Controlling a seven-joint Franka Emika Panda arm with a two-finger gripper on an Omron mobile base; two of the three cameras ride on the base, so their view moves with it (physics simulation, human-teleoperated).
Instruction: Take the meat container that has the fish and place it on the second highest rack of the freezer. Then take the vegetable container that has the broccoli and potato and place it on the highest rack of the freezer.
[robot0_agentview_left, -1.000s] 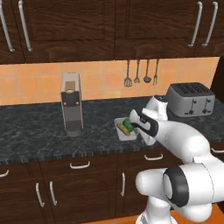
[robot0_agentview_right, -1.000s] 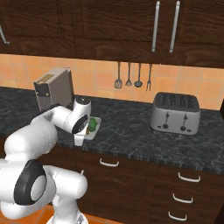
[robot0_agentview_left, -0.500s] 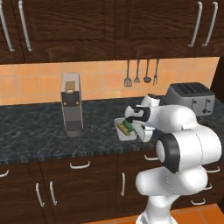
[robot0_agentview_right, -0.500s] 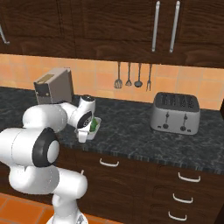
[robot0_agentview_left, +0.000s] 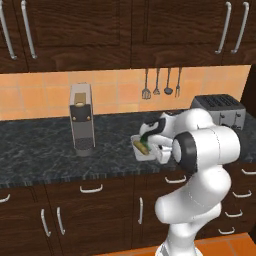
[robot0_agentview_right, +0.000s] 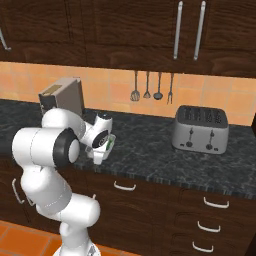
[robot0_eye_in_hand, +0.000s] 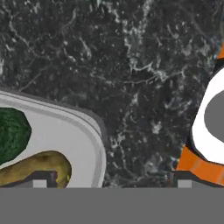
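While vegetable container (robot0_eye_in_hand: 65, 131) sits at counter (robot0_agentview_left: 40, 155) front edge, claw (robot0_agentview_left: 150, 141) hangs over it, released, grasping nothing; freezer placement undone, fish step unconfirmed.

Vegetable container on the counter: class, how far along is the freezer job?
Done: nothing that shows. In hand: the open gripper hangs over the rim of the vegetable container, gripping nothing; broccoli and potato lie inside it. Left: grasping it and carrying it to the freezer.

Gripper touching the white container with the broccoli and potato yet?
Cannot tell. In the hand view the open gripper straddles the white container's rim, but its tips are barely visible; the base views hide any gap.
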